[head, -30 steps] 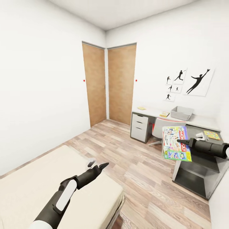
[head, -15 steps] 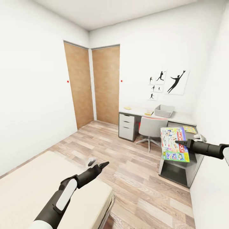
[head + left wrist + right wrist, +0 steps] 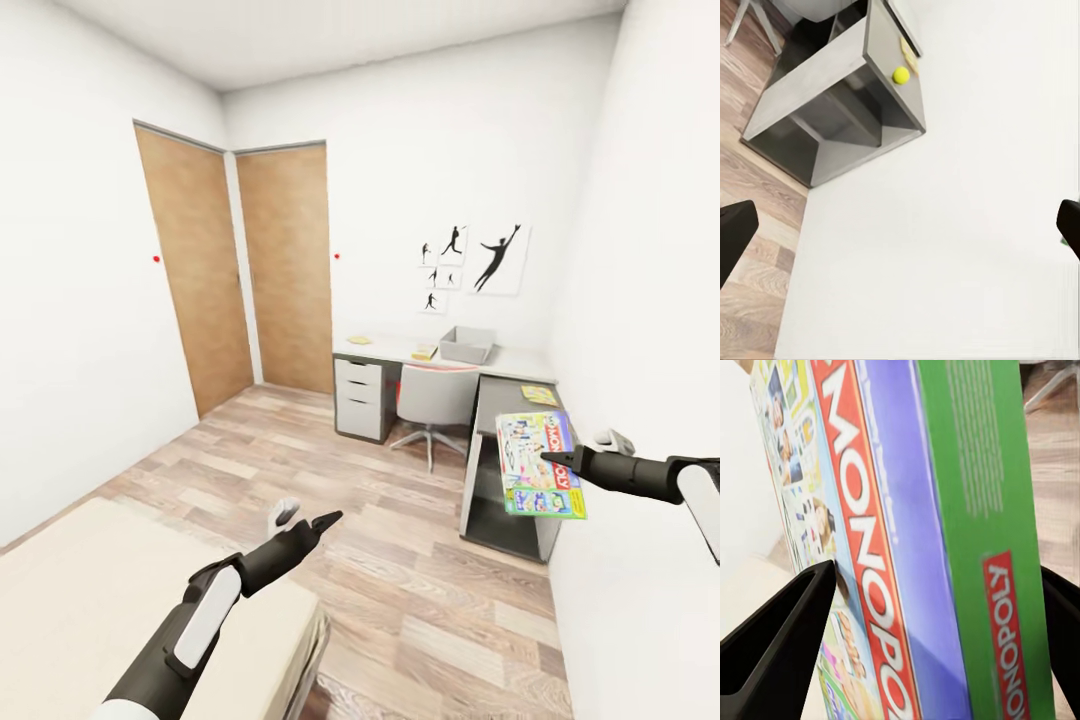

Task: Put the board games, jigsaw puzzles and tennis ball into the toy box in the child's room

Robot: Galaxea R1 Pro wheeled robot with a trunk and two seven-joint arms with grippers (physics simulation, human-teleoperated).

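I am holding a flat rectangular Monopoly board game box (image 3: 538,464) with a green edge and a red title band in my right gripper (image 3: 556,462). In the right wrist view its two dark fingers (image 3: 780,630) are pinching the box (image 3: 937,540) from either side, one on the printed face and one on the back. The box is standing on edge in the air, tilted, in front of the near end of the grey L-shaped desk (image 3: 500,400).

My left gripper (image 3: 300,522) is hanging over the wooden plank floor (image 3: 420,570), just past the corner of the cream mattress of the bed (image 3: 100,580). Its fingers are standing spread apart with nothing between them; in the left wrist view the two black fingertips (image 3: 735,236) are sitting at opposite sides of the picture.

The open grey rectangular toy box (image 3: 466,345) is sitting on the far wing of the desk, against the back wall. A small flat yellow-and-green box (image 3: 539,395) is lying on the near wing, toward the right-hand wall. In the left wrist view a yellow tennis ball (image 3: 901,75) is resting on the desk top near its end edge. A grey swivel chair with a red inner back (image 3: 433,400) is standing at the inner corner of the desk.
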